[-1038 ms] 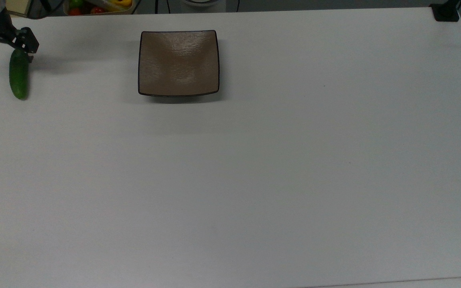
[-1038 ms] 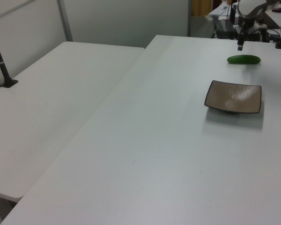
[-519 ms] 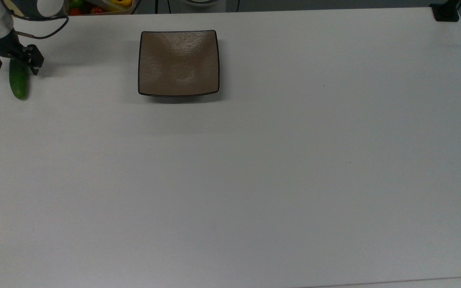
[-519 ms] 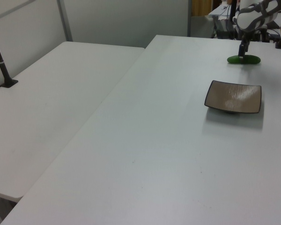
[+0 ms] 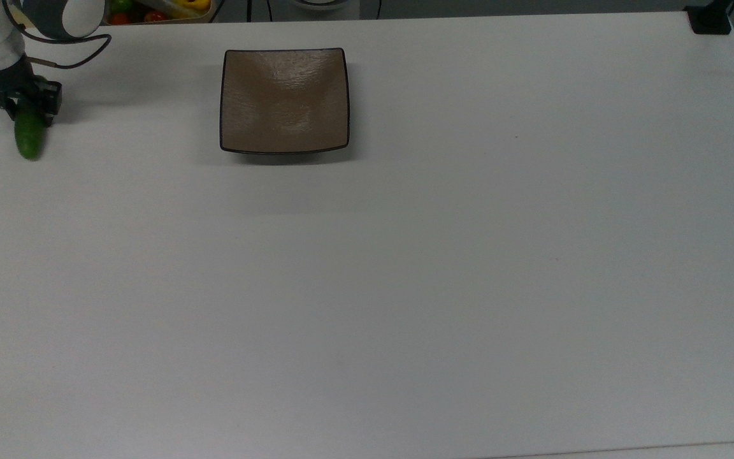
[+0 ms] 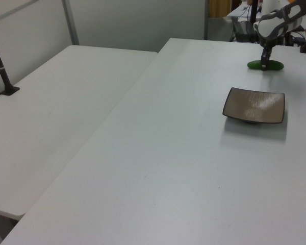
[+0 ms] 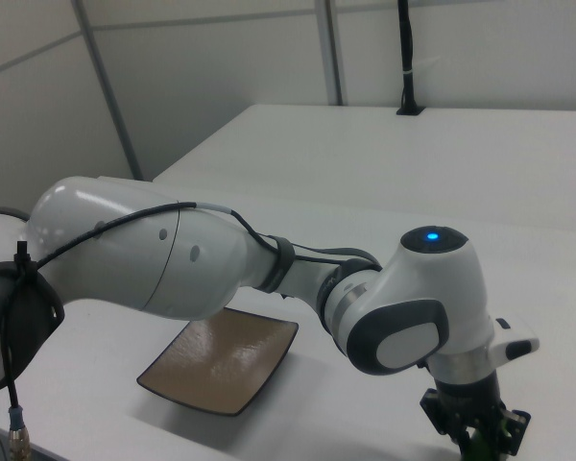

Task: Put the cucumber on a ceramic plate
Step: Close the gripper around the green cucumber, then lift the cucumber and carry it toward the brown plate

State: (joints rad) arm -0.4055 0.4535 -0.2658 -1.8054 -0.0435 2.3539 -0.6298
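Note:
The dark green cucumber [image 5: 28,139] lies on the white table near the top view's left edge, well to the left of the square brownish plate [image 5: 284,102], which has nothing on it. My gripper [image 5: 29,113] stands over the cucumber's middle, with its fingers pressed against both of the cucumber's sides. In the left view the gripper [image 6: 264,65] comes down onto the middle of the cucumber [image 6: 275,65], beyond the plate [image 6: 255,104]. In the right view the arm reaches past the plate [image 7: 221,360], and a bit of green cucumber [image 7: 477,448] shows between the fingers of the gripper [image 7: 475,437].
A box of coloured vegetables [image 5: 157,9] sits behind the table's far edge. A black mount [image 5: 711,19] is clamped at the top view's upper right corner. The left view has a second white table [image 6: 51,112] with a black post [image 6: 2,71].
The gripper has come down along the cucumber and its fingers have drawn in from a wide spread to the cucumber's sides. Cucumber and plate have stayed where they were.

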